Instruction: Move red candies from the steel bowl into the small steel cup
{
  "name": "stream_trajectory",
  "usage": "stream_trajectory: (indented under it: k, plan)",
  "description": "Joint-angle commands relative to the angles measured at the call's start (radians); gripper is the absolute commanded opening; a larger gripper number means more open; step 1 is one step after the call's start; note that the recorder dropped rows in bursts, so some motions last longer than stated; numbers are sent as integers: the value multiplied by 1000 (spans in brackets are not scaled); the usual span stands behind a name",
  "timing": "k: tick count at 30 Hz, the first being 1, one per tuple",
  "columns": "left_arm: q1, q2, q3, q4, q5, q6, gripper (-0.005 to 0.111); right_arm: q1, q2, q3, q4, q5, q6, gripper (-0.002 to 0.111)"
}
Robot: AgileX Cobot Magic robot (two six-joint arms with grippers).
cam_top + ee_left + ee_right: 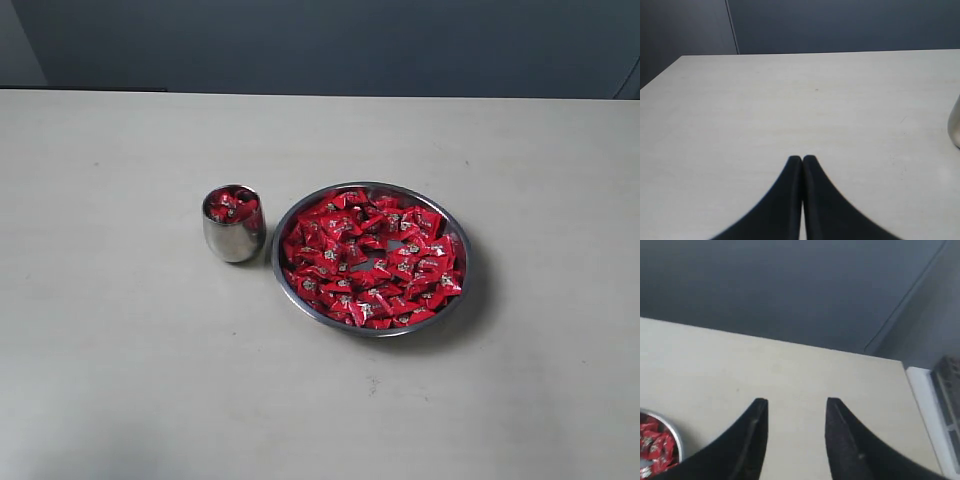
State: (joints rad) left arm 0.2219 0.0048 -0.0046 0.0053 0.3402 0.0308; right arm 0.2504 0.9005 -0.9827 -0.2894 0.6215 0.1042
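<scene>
Many red candies (652, 450) in steel bowl (672, 434), near parted right fingers (752, 440).

left claw (802, 161): fingertips pressed together | worktop (790, 100): pale, under claw | small steel cup (955, 125): sliver only, cut by frame edge, apart from claw | dark wall (840, 25): beyond worktop

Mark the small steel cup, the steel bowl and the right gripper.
small steel cup (234, 243): exterior view, mirrored side wall.
steel bowl (276, 262): exterior view, left rim.
right gripper (797, 402): right wrist view, midway between its open fingertips.
</scene>
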Motion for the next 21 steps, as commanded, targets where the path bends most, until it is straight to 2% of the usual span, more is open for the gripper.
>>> stream_trajectory:
  k: [1,8,14,21]
  plan:
    - [-5,-5,5,0,-10,-1,0,-129,-115,130,0,-89,3,38]
    - [-5,-5,5,0,-10,-1,0,-249,-323,406,6,-196,3,38]
    - [-5,-5,5,0,-10,-1,0,-250,-495,573,94,-240,30,38]
    - [-5,-5,5,0,-10,-1,0,-250,-548,627,139,-236,28,38]
